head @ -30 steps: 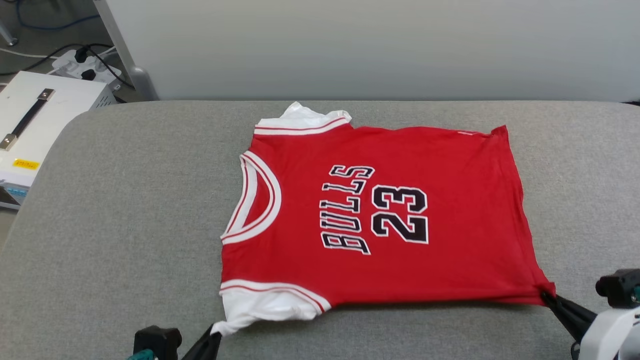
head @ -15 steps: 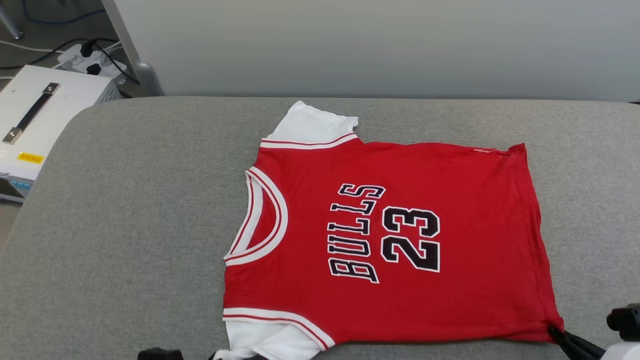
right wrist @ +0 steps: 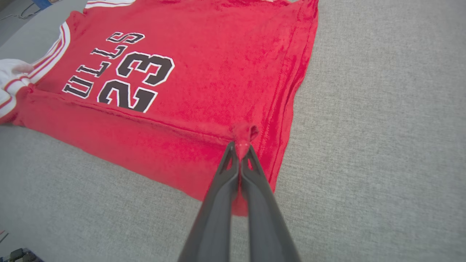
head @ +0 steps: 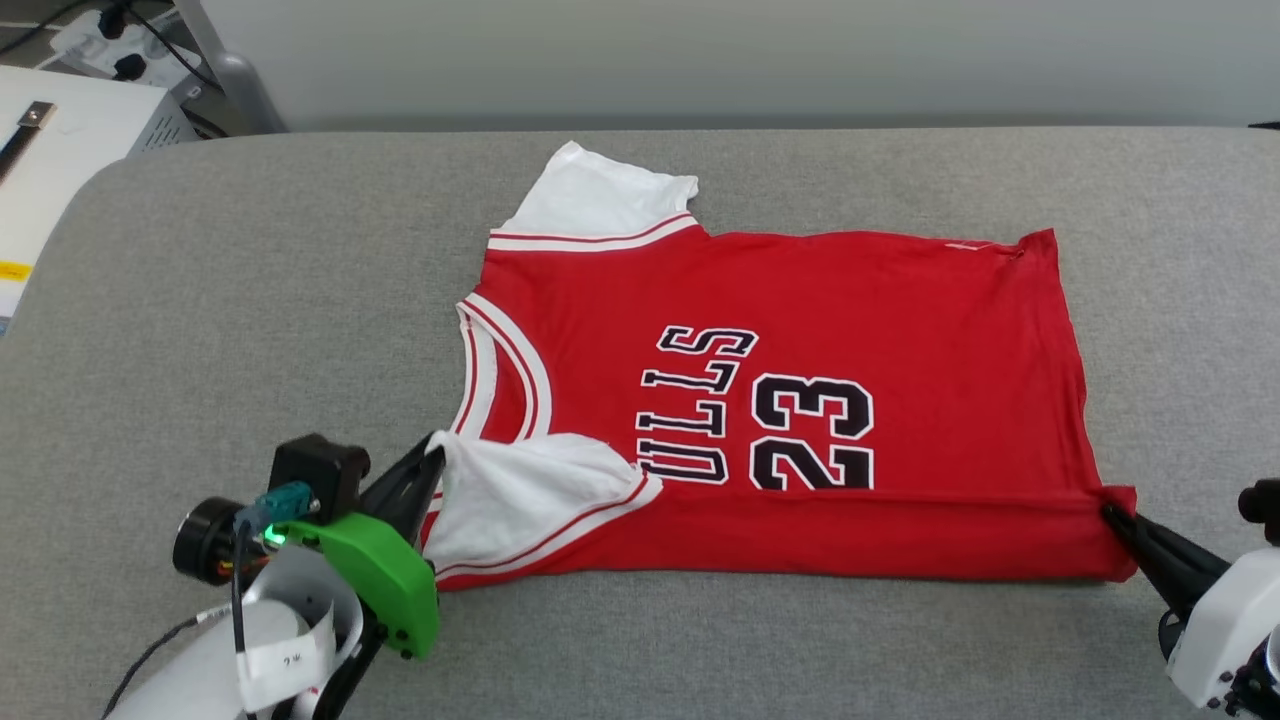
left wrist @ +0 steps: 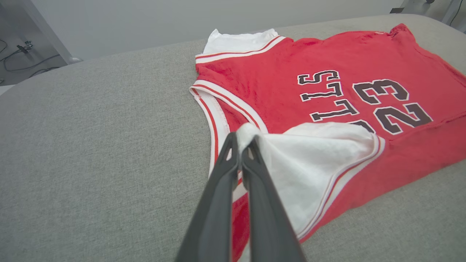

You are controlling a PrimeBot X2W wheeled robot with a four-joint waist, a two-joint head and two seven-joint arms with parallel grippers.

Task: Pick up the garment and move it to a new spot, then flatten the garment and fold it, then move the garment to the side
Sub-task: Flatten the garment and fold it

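The garment (head: pixel 850 300) is a red jersey T-shirt with white sleeves, lying on the grey padded surface with its neck to the left and its hem to the right. Its near long edge is folded over onto the black lettering. My left gripper (head: pixel 432 446) is shut on the tip of the near white sleeve (left wrist: pixel 313 160), which lies turned over onto the red body. My right gripper (head: pixel 1108 512) is shut on the near hem corner (right wrist: pixel 243 135), lifted onto the folded edge. The far white sleeve (head: pixel 590 205) lies flat.
The grey padded surface (head: pixel 250 320) stretches wide around the shirt on every side. A white box (head: pixel 60 130) with a black handle stands off its far left corner, with cables and a power strip behind it. A pale wall runs along the back.
Both grippers have carried the near edge of the shirt away from me, folding the near sleeve and lower strip over the lettering. The head camera has also shifted.
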